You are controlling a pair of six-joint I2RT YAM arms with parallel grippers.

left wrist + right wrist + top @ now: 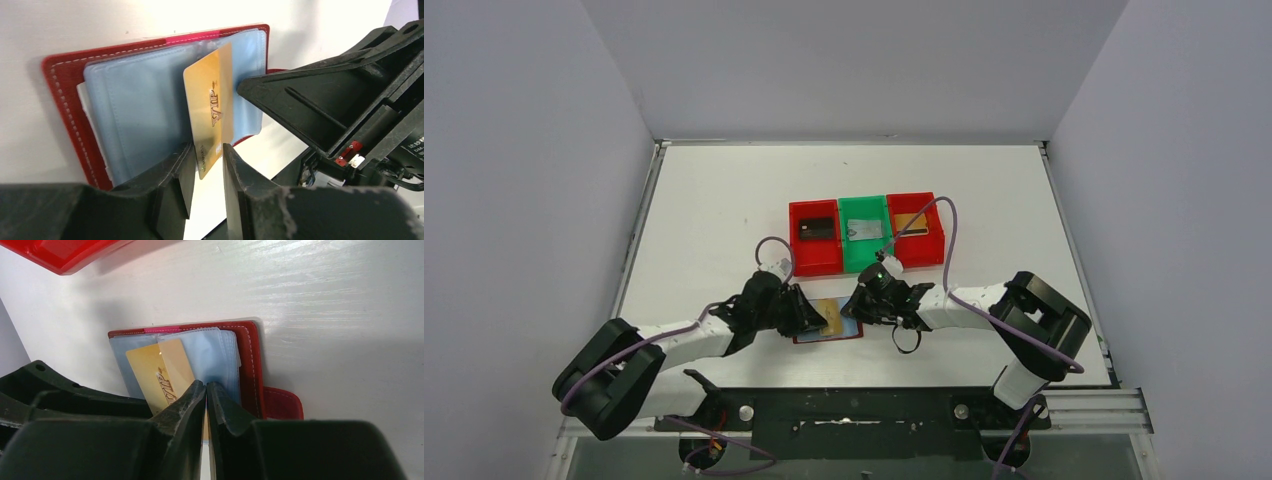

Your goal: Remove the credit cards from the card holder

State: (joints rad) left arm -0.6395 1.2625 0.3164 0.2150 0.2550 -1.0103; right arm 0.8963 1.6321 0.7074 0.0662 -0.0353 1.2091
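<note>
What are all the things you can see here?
table: 1, white, under everything
green bin: 1, green, mid-table, middle of a row
red bins: 2, red, one on each side of it
dark card: 1, black, in the left red bin
grey card: 1, silvery, in the green bin
tan card: 1, gold-brown, in the right red bin
wallet: 1, dark red and pale blue, open on the table between the grippers
gold card: 1, gold, sticking out of the wallet
left gripper: 1, black, fingers apart around the gold card's end
right gripper: 1, black, shut, tip at the wallet
</note>
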